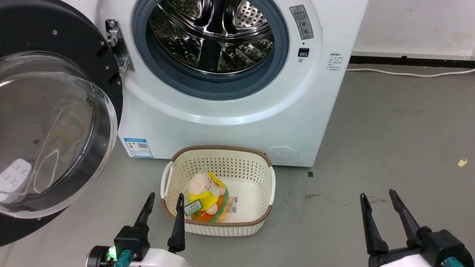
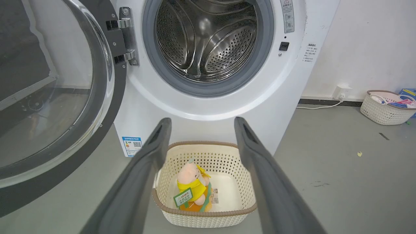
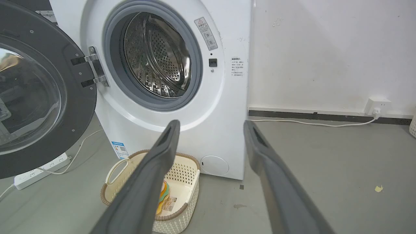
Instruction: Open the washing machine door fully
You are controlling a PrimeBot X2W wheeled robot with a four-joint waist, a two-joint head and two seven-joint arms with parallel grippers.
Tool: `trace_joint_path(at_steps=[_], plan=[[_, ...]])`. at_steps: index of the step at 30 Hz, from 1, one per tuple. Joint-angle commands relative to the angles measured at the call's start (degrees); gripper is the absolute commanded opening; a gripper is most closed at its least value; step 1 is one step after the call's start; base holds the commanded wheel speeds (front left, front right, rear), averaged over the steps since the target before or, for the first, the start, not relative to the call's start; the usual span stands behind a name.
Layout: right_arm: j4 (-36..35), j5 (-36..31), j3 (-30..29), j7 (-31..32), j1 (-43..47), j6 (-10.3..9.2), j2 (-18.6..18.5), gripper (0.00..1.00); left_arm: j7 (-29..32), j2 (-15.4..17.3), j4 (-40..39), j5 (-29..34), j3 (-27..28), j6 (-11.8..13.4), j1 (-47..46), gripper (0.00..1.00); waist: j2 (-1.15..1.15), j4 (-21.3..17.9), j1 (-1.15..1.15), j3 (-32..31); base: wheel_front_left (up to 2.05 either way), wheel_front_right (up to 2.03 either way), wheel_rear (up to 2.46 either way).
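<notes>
The washing machine (image 1: 230, 122) stands at the far side, its drum (image 1: 211, 33) facing near. The washing machine door (image 1: 55, 129) hangs from a hinge (image 1: 118, 46) left of the drum and is swung out to the left. On the floor (image 1: 389, 129) just before the washer sits a basket (image 1: 219, 223), with a plush toy (image 1: 206, 196) in its left half. The left gripper (image 1: 166, 195) is at the basket's near left corner, and the right gripper (image 1: 377, 193) is well to the right. A power strip (image 3: 39, 167) lies on the floor at the left, behind the door.
</notes>
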Motion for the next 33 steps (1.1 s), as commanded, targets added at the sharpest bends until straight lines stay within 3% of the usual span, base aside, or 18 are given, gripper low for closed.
trace_joint_path(at_steps=[1, 14, 15, 33], plan=[[0.40, 0.06, 0.05, -0.25, 0.61, 0.06, 0.26, 1.00, -0.30, -0.36, 0.12, 0.37, -0.01, -0.38, 0.59, 1.00, 0.00, 0.01, 0.00, -0.02, 0.00, 0.00, 0.00], [1.88, -1.40, -0.11, -0.25, 0.64, 0.06, 0.26, 1.00, -0.30, -0.88, 0.35, 0.92, 0.36, -0.72, 0.74, 1.00, 0.00, 0.30, 0.00, -0.23, 0.00, 0.00, 0.00], [1.99, -1.41, -0.16, -0.25, 0.58, 0.06, 0.26, 0.00, -0.30, -1.01, 0.54, 0.56, 0.28, -1.11, 0.82, 0.00, 0.00, 0.36, 0.00, -0.24, 0.00, 0.00, 0.00], [1.37, -1.76, -0.14, 1.83, -0.55, 0.01, 0.02, 0.00, 1.83, -1.29, -0.92, 1.67, 1.47, -1.34, 0.11, 0.00, 0.00, -0.05, 0.00, -0.45, 0.00, 0.00, 0.00]])
